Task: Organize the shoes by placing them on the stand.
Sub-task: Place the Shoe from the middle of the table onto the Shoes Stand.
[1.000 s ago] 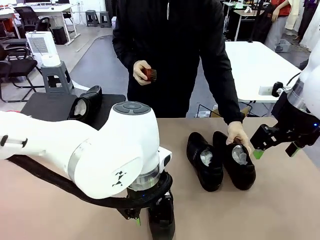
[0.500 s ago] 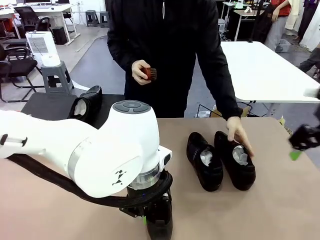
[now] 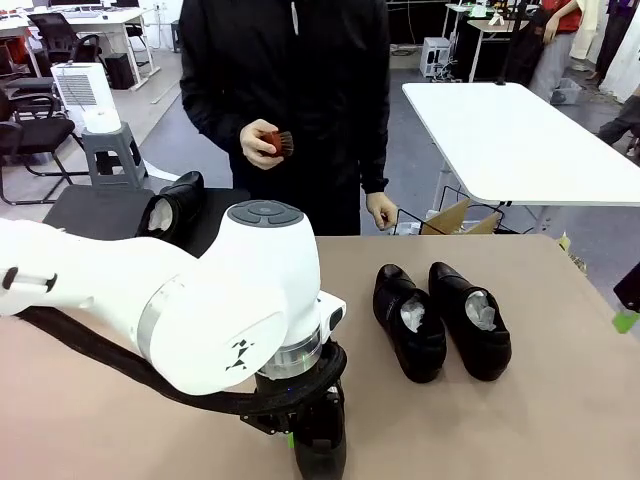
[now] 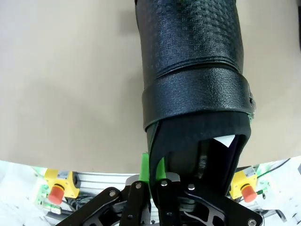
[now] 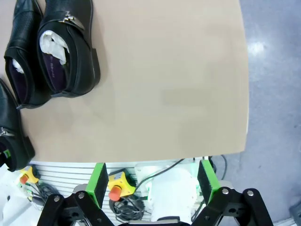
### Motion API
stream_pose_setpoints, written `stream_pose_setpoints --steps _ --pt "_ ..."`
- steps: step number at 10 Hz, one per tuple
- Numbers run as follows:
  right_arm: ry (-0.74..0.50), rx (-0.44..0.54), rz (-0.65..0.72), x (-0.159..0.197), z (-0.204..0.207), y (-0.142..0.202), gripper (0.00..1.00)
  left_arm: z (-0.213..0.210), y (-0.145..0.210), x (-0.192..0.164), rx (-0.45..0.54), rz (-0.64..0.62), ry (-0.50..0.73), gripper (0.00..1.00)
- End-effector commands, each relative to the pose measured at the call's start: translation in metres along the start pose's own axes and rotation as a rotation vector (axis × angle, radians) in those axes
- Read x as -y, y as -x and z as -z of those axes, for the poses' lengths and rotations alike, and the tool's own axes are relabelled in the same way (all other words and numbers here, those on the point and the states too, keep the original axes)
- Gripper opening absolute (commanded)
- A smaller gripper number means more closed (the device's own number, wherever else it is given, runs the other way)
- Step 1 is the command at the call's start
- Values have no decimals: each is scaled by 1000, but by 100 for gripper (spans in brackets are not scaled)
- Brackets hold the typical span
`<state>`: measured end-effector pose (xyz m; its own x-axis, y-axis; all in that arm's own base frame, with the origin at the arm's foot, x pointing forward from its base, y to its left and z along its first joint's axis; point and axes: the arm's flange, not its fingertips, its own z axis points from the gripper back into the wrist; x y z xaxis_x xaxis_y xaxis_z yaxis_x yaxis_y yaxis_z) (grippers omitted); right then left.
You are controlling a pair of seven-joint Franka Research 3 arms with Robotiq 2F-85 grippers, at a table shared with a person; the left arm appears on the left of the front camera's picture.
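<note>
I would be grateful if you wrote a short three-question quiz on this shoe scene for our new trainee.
1. True or false: the left arm's jaws are shut on the near shoe.
2. How many shoes sit on the stand? A) none B) one C) three
3. Fill in: the right arm's jaws stand ____.

Key: 1 true. 2 B, the lone shoe. 3 open.
</note>
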<state>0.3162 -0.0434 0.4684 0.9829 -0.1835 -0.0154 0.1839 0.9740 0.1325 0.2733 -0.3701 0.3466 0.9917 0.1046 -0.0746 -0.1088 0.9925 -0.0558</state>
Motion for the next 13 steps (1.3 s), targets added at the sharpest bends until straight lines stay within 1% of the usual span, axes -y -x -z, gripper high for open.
stream_pose_setpoints --steps 1,2,4,5,6,7,8,9,10,11,12,13 --pt "2 17 -2 1 -6 2 100 -6 -3 2 57 49 18 0" --pt "2 17 -2 1 -6 2 100 -22 -6 0 101 104 32 0" --pt "2 17 -2 1 -6 2 100 -83 -17 -11 154 145 100 0" --pt "2 17 -2 1 -6 2 100 -117 -31 -24 245 143 120 0" --pt "2 17 -2 1 -6 2 100 -131 -48 -31 309 125 103 0" --pt "2 17 -2 1 -6 2 100 -147 -77 -44 348 176 96 0" --pt "2 17 -2 1 -6 2 100 -158 -96 -57 368 208 98 0" --pt "2 17 -2 1 -6 2 100 -163 -113 -70 392 208 57 0" --pt "2 17 -2 1 -6 2 100 -165 -126 -80 391 214 44 0" --pt "2 17 -2 1 -6 2 100 -169 -125 -81 343 168 72 0" --pt "2 17 -2 1 -6 2 100 -166 -119 -84 374 192 56 0" --pt "2 17 -2 1 -6 2 100 -166 -119 -84 374 192 56 0"
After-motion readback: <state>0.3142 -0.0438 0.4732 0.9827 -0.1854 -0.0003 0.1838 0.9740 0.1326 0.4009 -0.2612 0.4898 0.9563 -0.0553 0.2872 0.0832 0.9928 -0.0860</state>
